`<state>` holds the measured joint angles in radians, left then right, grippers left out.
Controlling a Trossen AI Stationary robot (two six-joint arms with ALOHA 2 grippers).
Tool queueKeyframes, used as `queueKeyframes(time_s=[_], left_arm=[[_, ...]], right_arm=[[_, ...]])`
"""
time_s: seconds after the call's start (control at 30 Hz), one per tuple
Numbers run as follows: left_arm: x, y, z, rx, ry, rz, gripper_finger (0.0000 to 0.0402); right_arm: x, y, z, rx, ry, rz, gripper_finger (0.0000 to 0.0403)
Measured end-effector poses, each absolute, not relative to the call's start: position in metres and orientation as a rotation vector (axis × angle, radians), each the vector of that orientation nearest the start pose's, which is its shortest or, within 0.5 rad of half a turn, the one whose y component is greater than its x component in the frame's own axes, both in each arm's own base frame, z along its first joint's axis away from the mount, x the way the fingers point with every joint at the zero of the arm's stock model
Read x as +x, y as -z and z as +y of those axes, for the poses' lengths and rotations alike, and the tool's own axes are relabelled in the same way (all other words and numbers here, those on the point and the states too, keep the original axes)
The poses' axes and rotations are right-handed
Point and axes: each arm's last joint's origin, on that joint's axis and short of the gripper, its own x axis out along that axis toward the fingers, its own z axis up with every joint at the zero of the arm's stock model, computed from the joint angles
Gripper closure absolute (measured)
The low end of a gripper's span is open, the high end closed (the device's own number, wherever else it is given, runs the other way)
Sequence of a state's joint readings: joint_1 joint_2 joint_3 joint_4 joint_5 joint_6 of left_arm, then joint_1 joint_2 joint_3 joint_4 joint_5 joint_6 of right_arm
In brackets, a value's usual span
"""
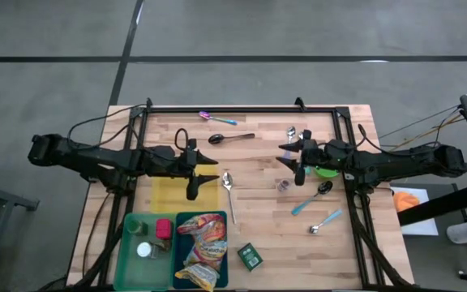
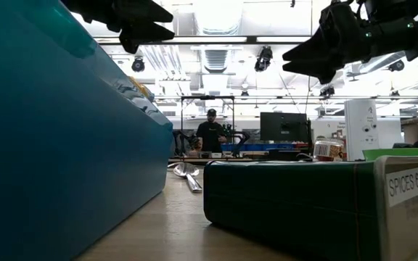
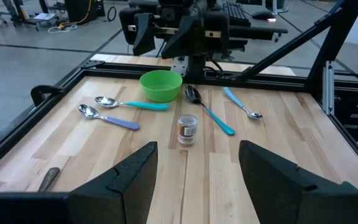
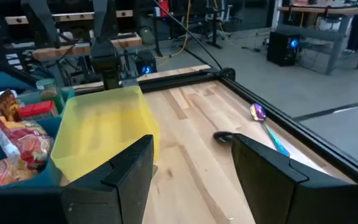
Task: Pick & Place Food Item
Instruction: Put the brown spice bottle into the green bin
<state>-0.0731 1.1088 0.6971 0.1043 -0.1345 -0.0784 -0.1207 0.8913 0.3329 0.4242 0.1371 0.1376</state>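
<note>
Nothing is held. A colourful snack bag [image 1: 203,239] lies in the teal bin [image 1: 180,243] at the near edge, and a green spice box [image 1: 250,256] lies flat on the table beside it. A small jar [image 1: 283,186] stands upright mid-table, also seen as the small jar [image 3: 187,129] in the left wrist view. My left gripper [image 1: 203,174] hovers open above the far end of the yellow bin [image 1: 173,193], pointing at the jar. My right gripper [image 1: 289,161] hovers open just beyond the jar, facing the left one; its fingers [image 4: 132,171] frame bare table.
A green bin [image 1: 128,251] with a red packet and a small bottle sits left of the teal bin. A green bowl [image 3: 161,85] lies under the right arm. Several spoons [image 1: 229,185] are scattered over the middle and right of the table. A black frame [image 1: 242,109] rims it.
</note>
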Motion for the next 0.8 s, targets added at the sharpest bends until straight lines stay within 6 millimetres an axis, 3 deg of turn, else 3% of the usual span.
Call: queueKeyframes(time_s=[0.53,0.8], left_arm=[[0.242,-0.267,-0.014,-0.046,-0.073,0.308,0.0173],[0.242,-0.267,-0.014,-0.046,-0.073,0.308,0.0173]], right_arm=[[0.179,-0.221,-0.016,0.101,0.117,0.14,0.0188],[0.17,-0.224,0.012,-0.046,0.156,0.148,0.0188]])
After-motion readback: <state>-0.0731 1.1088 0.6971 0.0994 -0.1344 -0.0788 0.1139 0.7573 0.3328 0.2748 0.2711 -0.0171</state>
